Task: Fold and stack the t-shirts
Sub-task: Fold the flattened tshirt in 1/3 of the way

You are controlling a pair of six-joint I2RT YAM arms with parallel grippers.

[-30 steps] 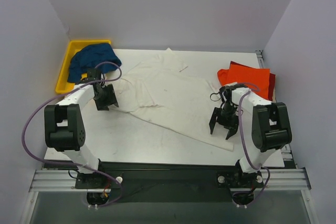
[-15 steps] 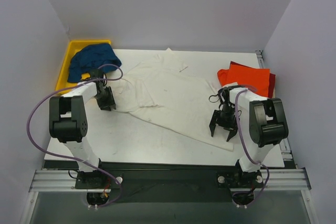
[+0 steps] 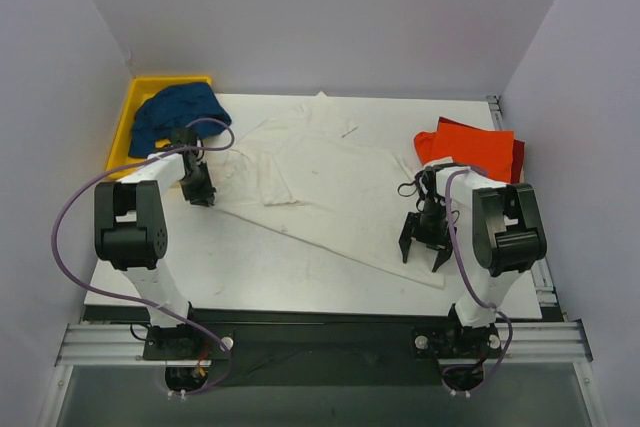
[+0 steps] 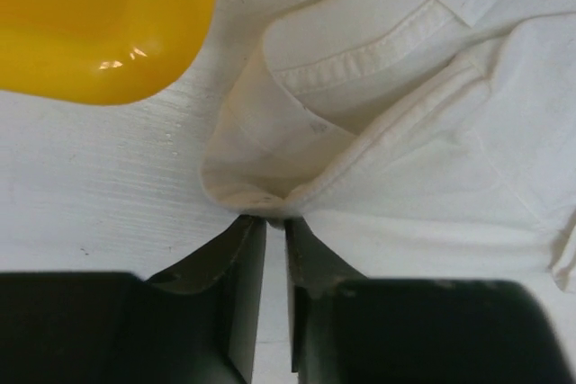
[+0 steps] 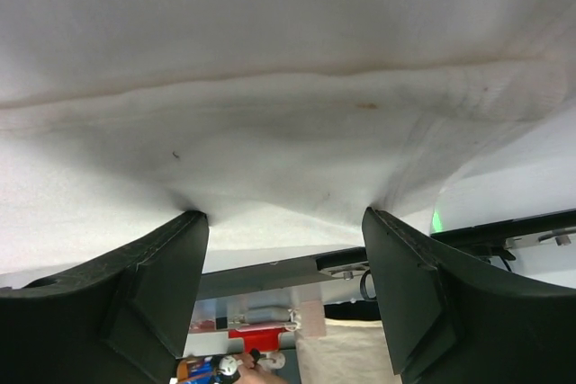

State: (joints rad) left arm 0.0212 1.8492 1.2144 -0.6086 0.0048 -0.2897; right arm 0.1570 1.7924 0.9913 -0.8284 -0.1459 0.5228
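Toward the near right corner of the white counter (image 3: 230, 257), the right gripper (image 3: 422, 252) stands on the lower hem of the large off-white cloth t-shirt (image 3: 320, 187). Its fingers are spread wide and released, with loose cloth between them. Farther back, by the left edge, the left gripper (image 4: 276, 220) has its fingers clenched almost together on a puckered fold by the same shirt's collar, so that side looks grasped. The shirt lies spread across the middle of the counter, crumpled along its left side. At the far right edge sit the orange-red cloth t-shirt (image 3: 470, 142) and, just under it, a dark red cloth t-shirt (image 3: 518, 157). At the far left corner a dark blue cloth t-shirt (image 3: 175, 112) is heaped in the yellow plastic bin (image 3: 140, 87).

The step in hand seems to be taking hold of the off-white shirt to straighten it for folding. To do it well, the right fingers should close on the hem edge itself, both layers if possible. The left pinch should be deep enough that the fold does not slip out when lifted. Both sides should rise together, clear of the bin.

The left wrist view shows the pucker at the fingertips and the bin's corner just beside the collar, which the overhead view cannot resolve. The right wrist view shows cloth bulging between the spread fingers. Only the overhead view shows both arms and the other shirts.
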